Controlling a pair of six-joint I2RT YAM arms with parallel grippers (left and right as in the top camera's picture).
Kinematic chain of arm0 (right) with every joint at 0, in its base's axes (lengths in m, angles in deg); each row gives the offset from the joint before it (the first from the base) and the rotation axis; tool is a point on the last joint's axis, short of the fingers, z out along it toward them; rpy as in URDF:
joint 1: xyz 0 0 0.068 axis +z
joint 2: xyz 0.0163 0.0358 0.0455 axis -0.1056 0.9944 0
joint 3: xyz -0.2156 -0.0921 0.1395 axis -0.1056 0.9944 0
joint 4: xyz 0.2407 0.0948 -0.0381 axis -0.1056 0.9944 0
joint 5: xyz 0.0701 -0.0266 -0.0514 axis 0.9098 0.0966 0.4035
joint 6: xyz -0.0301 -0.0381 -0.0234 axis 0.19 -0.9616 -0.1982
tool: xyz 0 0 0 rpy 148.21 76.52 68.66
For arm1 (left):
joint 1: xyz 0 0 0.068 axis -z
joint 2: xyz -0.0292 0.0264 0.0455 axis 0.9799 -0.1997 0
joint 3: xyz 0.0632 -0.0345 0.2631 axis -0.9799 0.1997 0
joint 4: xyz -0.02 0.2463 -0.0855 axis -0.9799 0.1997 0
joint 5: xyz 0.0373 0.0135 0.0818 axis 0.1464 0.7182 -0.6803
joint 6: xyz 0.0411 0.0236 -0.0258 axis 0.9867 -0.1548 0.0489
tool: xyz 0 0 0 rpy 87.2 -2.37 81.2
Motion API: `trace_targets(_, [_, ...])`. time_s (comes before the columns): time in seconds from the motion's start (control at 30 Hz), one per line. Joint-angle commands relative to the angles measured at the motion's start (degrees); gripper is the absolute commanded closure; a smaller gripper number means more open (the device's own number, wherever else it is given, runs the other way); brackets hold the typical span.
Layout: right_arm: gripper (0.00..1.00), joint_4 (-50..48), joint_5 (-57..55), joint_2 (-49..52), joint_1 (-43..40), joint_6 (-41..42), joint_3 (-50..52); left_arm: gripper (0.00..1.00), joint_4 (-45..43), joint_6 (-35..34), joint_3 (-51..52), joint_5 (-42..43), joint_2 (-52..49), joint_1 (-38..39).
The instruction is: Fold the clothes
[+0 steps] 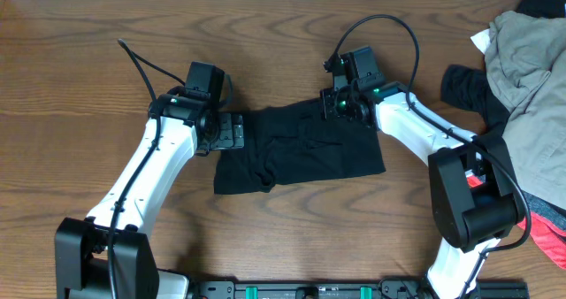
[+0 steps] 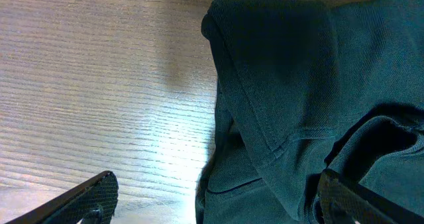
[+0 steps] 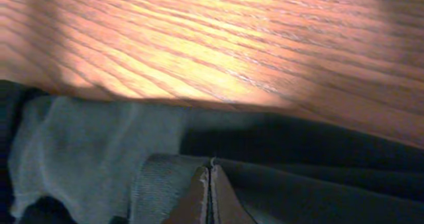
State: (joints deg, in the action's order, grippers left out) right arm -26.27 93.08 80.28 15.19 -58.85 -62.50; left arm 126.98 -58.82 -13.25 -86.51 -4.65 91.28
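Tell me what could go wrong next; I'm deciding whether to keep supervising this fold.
The right gripper seems shut on only a thin edge of the black shirt, so it could slip free when lifted. The left gripper is open with one finger over the table; closing there might miss the fabric.

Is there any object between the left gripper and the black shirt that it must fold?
Nothing visible. The left gripper is open at the left edge of the black shirt, one finger over fabric, the other over bare table. The other clothes lie far to the right.
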Motion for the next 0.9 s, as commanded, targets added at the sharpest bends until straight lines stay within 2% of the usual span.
trace_targets(0.0, [0.97, 0.6, 1.9, 1.1, 0.6, 0.1, -1.0, 0.03, 0.2, 0.1, -0.4, -0.1, -0.2, -0.2])
trace_targets(0.2, [0.99, 5.0, 2.1, 0.5, 0.2, 0.0, -1.1, 0.03, 0.2, 0.1, -0.4, -0.1, -0.2, -0.2])
trace_targets(0.43, [0.96, 6.6, 12.1, -1.4, 0.2, -1.7, -1.2, 0.03, 0.4, 0.1, -0.4, -0.1, -0.2, -0.2])
trace_targets(0.7, [0.95, 7.0, 11.4, 4.8, 4.2, -1.7, -1.1, 0.03, 0.6, 0.1, -0.4, -0.1, -0.2, -0.2])
trace_targets(0.87, [0.94, 7.3, 11.2, 5.2, 3.7, -1.7, -1.4, 0.03, 0.9, 0.1, -0.4, -0.1, -0.2, -0.2])
